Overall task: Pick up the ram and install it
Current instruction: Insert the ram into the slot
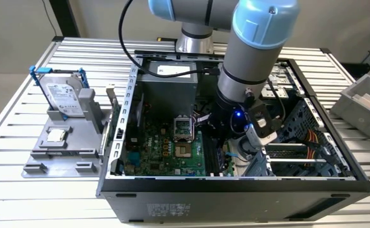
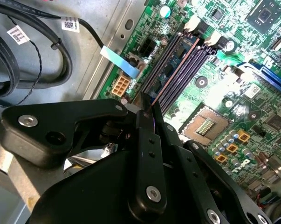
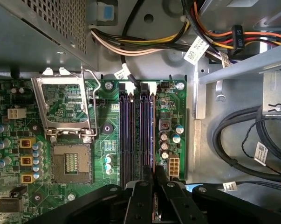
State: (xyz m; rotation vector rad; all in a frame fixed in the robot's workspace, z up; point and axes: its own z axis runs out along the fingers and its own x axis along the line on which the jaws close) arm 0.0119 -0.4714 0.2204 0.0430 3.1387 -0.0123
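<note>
Arm (image 1: 251, 61) reaching down into open PC case (image 1: 236, 183), wrist low over mobo (image 1: 166, 152) near the front wall. In second wrist view, gripper (image 2: 147, 112) pinched tight on ram (image 2: 170, 65) — fingers (image 2: 149, 154) pressed flat against the stick's near end. Ram edge-on, running along the outermost of the black slots (image 2: 187, 70), on the side nearest the case wall; seated or just resting on it, can't tell. In first wrist view, gripper (image 3: 154, 175) right at the near end of slots (image 3: 136, 135), stick itself too thin to pick out there. CPU socket (image 3: 71, 161) beside the slots, retention frame (image 3: 65, 105) flipped up. Outside the case, toward exterior view's left: grey fixture (image 1: 67, 142) w/ hard drive (image 1: 64, 97) standing upright in its blue frame, small chip (image 1: 56, 136) lying flat below it.
</note>
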